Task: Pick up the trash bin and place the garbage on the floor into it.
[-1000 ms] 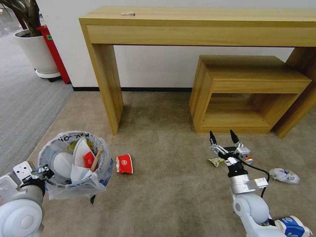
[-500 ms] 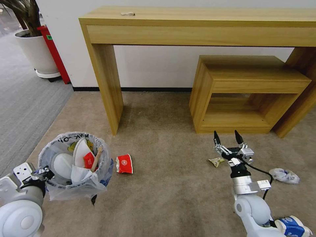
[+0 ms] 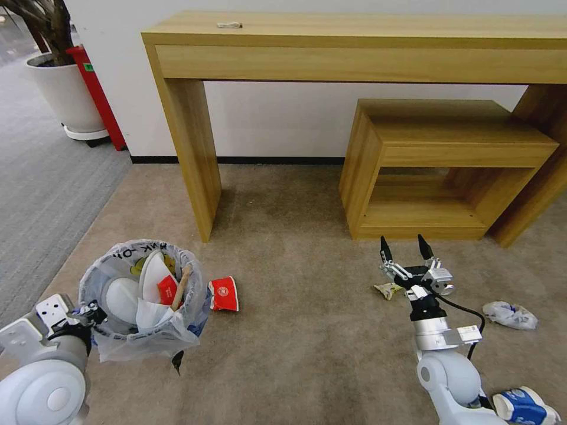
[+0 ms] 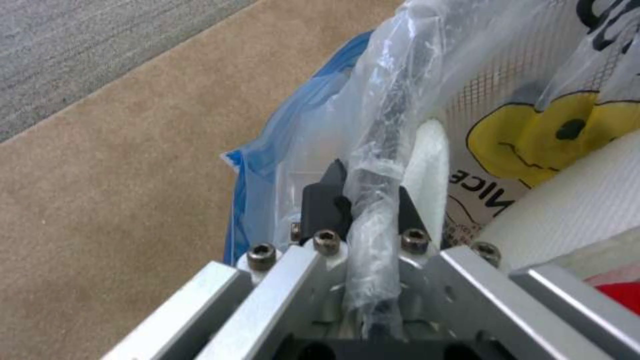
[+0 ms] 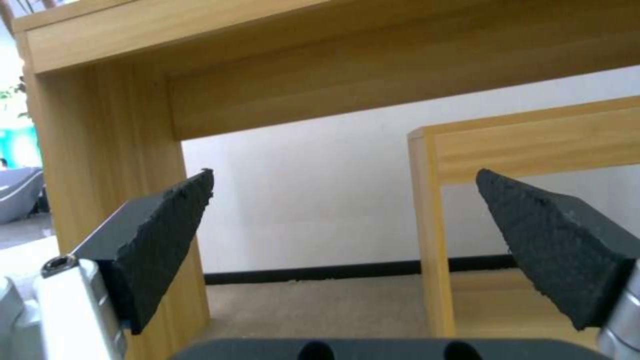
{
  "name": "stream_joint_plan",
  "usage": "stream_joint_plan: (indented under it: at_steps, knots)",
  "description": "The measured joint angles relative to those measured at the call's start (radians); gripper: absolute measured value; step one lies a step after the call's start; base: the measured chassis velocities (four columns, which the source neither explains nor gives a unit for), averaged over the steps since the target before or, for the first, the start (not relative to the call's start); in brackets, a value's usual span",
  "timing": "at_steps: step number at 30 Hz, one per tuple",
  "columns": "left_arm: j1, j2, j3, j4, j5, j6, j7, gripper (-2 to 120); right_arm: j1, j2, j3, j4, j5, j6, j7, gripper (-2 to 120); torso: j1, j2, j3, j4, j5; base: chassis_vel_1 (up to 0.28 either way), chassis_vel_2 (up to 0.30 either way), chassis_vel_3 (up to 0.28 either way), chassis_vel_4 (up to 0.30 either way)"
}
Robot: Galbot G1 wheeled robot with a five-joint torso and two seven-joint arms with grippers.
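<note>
Two grippers: left one clamped on the bin rim, right one spread wide and holding nothing.
Trash bin (image 3: 144,301): upright, mouth up, long axis vertical, held at its rim on the side toward the left gripper; bag-lined, black lettering at far rim.
Left gripper (image 4: 363,200): fingers (image 4: 325,202) pinched narrow on bunched plastic bag and bin rim, one finger outside, one inside.
Bin contents: white slippers (image 3: 152,278) standing on edge, red wrapper (image 3: 168,289), chopstick (image 3: 181,285) leaning against the rim on the side away from the left gripper.
Right gripper (image 3: 403,249): fingers wide apart, tips pointing away from the robot toward the low wooden shelf unit (image 3: 437,168); nothing between them.
Yellowish scrap (image 3: 388,289): on the floor (image 3: 295,330) just beside the right gripper's wrist, on the side toward the bin.
Red wrapper on floor (image 3: 224,293): just beside the bin, well apart from the right gripper.
Crumpled plastic bag: on the floor near the right arm, on the side away from the bin.
Blue-white paper cup (image 3: 522,406): lying on its side behind the right gripper, by the arm's base.
Table (image 3: 354,41): beyond both grippers, against the wall.
</note>
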Motion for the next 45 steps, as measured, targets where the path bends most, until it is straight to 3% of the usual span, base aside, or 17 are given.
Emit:
stream_joint_plan:
  at_steps: [45]
  knots:
    - [0.004,0.003,0.010,-0.001,0.009,0.000,0.000,1,0.000,0.001,-0.011,-0.005,0.017,0.023,0.014,100,0.000,0.000,0.000,0.0001,0.0000,0.044,0.041,-0.044,-0.040]
